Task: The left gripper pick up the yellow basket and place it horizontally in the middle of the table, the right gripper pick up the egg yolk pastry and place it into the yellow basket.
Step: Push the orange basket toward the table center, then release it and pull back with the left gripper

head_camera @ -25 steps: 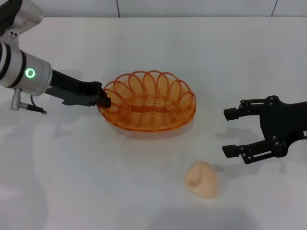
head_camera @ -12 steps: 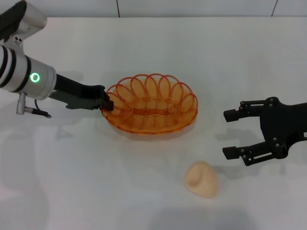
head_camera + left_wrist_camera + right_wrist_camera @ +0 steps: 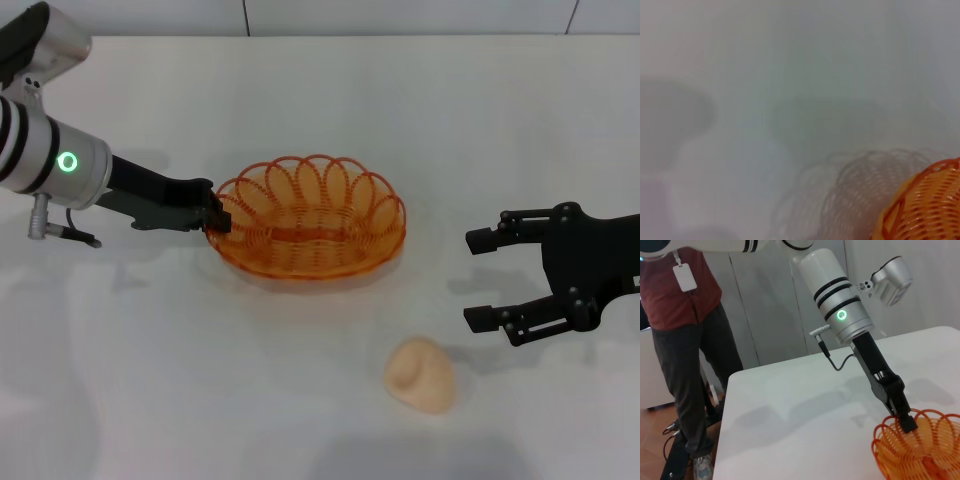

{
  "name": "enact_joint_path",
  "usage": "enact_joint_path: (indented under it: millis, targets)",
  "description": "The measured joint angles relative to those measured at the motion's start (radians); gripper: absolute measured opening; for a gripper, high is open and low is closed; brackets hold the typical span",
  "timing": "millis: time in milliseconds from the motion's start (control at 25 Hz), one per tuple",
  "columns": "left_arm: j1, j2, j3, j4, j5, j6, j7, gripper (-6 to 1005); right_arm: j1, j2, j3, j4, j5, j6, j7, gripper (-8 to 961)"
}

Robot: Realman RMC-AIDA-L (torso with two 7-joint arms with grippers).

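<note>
One scalloped wire orange basket [image 3: 310,218]; one smooth domed egg yolk pastry [image 3: 420,374].

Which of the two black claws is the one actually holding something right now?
The left gripper, on the arm with the green ring light, is clamped on the orange basket's rim. The right gripper hangs open and empty.

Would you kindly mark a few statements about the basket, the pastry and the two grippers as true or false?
1. The left gripper is shut on the rim of the orange basket. True.
2. The egg yolk pastry lies inside the basket. False: it sits on the table, outside the basket.
3. The right gripper is open and holds nothing. True.
4. The right gripper touches the pastry. False: it hangs apart from it.
5. The basket is upside down. False: its opening faces up.
</note>
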Motion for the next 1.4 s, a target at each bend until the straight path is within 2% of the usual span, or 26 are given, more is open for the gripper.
enact_joint_path:
  millis: [240,920,1120,1240,1400]
  targets:
    - [0.000,0.008,0.002,-0.002,0.004,0.006,-0.009,90,0.000,0.000,0.000,-0.003,0.002,0.000,0.002,858]
    - [-0.001,0.011,0.003,-0.015,-0.003,0.022,-0.006,95,0.001,0.002,0.000,-0.004,0.002,0.001,0.006,858]
    - [-0.003,0.011,0.003,-0.010,-0.007,0.035,0.001,299,0.001,0.001,0.000,-0.004,0.002,0.002,0.007,858]
    - [-0.004,0.013,0.003,-0.008,-0.007,0.036,0.003,504,0.002,0.001,0.001,-0.004,0.003,0.002,0.007,858]
    - [-0.004,0.020,-0.002,-0.008,-0.016,0.039,0.011,589,0.002,0.000,0.001,-0.004,0.003,0.002,0.007,858]
